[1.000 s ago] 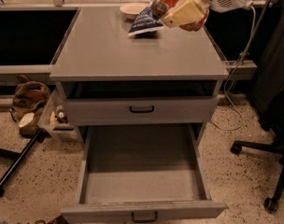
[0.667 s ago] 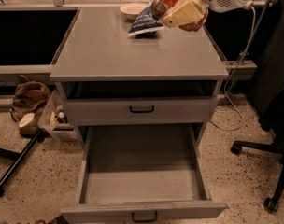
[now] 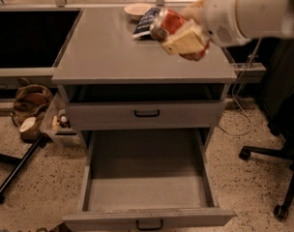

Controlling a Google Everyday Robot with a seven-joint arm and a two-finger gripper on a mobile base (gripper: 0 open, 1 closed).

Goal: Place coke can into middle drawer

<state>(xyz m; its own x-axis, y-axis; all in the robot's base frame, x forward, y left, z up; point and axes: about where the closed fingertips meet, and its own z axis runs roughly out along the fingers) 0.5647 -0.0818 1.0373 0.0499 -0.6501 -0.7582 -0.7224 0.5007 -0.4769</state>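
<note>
My gripper (image 3: 178, 36) is shut on the coke can (image 3: 166, 24), a red-orange can with a silver end, held tilted in the air above the right part of the grey cabinet top (image 3: 108, 52). One cream finger (image 3: 186, 40) lies across the can. The white arm comes in from the upper right. The middle drawer (image 3: 147, 182) is pulled wide open below, its deep grey tray empty, its front with a black bar handle (image 3: 149, 224) at the bottom edge. The upper drawer front (image 3: 147, 114) is a little open.
A dark blue chip bag (image 3: 144, 21) and a small pale bowl (image 3: 137, 8) lie at the back of the cabinet top. An office chair base (image 3: 277, 178) stands right. A brown bag (image 3: 31, 103) and a black pole (image 3: 19, 170) are on the floor left.
The gripper with the coke can has moved forward and down over the cabinet top, away from the chip bag. The drawers have not moved.
</note>
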